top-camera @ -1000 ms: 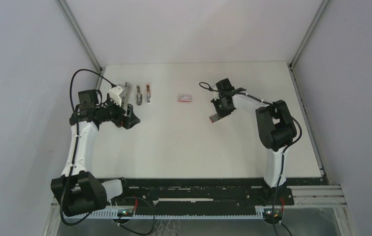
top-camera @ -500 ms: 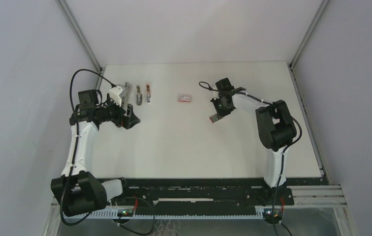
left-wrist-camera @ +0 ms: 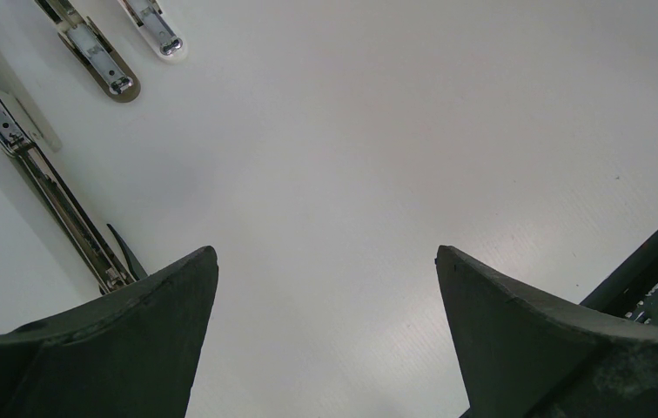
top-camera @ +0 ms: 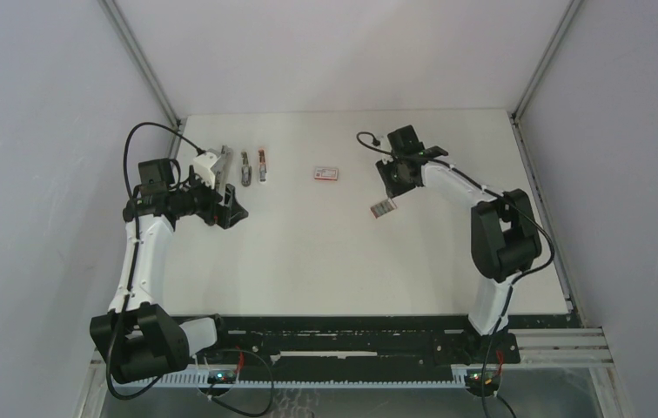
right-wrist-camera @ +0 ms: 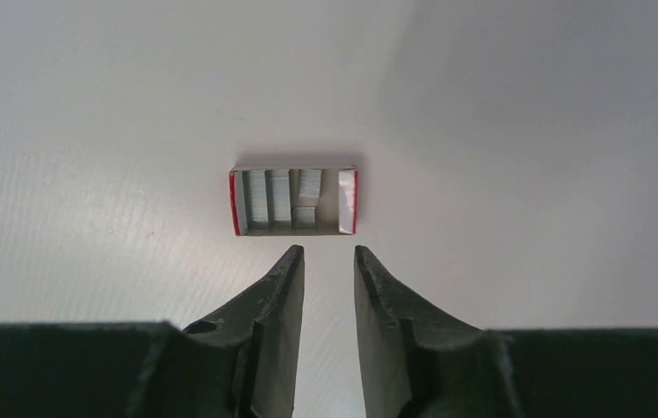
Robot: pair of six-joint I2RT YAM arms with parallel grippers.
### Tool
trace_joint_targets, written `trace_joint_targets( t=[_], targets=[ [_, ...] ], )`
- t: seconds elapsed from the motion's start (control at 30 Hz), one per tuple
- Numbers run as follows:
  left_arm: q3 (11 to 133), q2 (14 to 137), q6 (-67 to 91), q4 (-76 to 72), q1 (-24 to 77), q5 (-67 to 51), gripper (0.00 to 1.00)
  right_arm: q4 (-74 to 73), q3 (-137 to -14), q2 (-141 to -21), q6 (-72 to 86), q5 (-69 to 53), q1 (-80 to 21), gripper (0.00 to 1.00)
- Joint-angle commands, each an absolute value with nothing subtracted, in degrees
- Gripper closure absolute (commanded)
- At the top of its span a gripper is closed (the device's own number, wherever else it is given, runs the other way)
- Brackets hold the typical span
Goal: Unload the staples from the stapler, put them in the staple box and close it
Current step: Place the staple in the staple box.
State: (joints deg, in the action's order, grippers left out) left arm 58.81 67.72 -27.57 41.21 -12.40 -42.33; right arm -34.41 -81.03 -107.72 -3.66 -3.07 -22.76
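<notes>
The stapler [top-camera: 211, 165] lies opened at the far left of the table, and its long metal rail [left-wrist-camera: 38, 174] shows in the left wrist view. My left gripper [top-camera: 225, 209] hovers just in front of it, wide open [left-wrist-camera: 325, 257] and empty. A small open red-and-white tray [right-wrist-camera: 293, 202] lies flat on the table, with grey staples [right-wrist-camera: 269, 202] side by side in it. My right gripper [right-wrist-camera: 329, 252] is just short of the tray, its jaws a little apart with nothing between them. The top view shows this tray [top-camera: 382, 207] in front of the right gripper [top-camera: 398, 174].
Two slim metal stapler pieces [top-camera: 245, 168] [top-camera: 262, 164] lie side by side right of the stapler, their tips [left-wrist-camera: 121, 84] [left-wrist-camera: 167, 45] showing in the left wrist view. A flat red-and-white box [top-camera: 327, 173] lies at centre back. Grey walls enclose the table.
My right gripper has parted its jaws and lifted up from the tray of staples on the table. The left arm has not moved.
</notes>
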Motion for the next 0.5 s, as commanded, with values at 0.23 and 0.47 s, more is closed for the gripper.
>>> trace_joint_targets(
  t=[0.23,0.47],
  targets=[
    [58.78,65.39,-25.78,40.33,-12.79,-43.68,0.0,-31.95,-80.7,-92.48,-15.31,-3.27,-19.81,0.28],
    [61.84,64.04,-26.83,39.99,-9.56,-42.34,0.0,-29.67,-76.39,-85.82,-21.09,-16.8,-14.6,0.0]
  ],
)
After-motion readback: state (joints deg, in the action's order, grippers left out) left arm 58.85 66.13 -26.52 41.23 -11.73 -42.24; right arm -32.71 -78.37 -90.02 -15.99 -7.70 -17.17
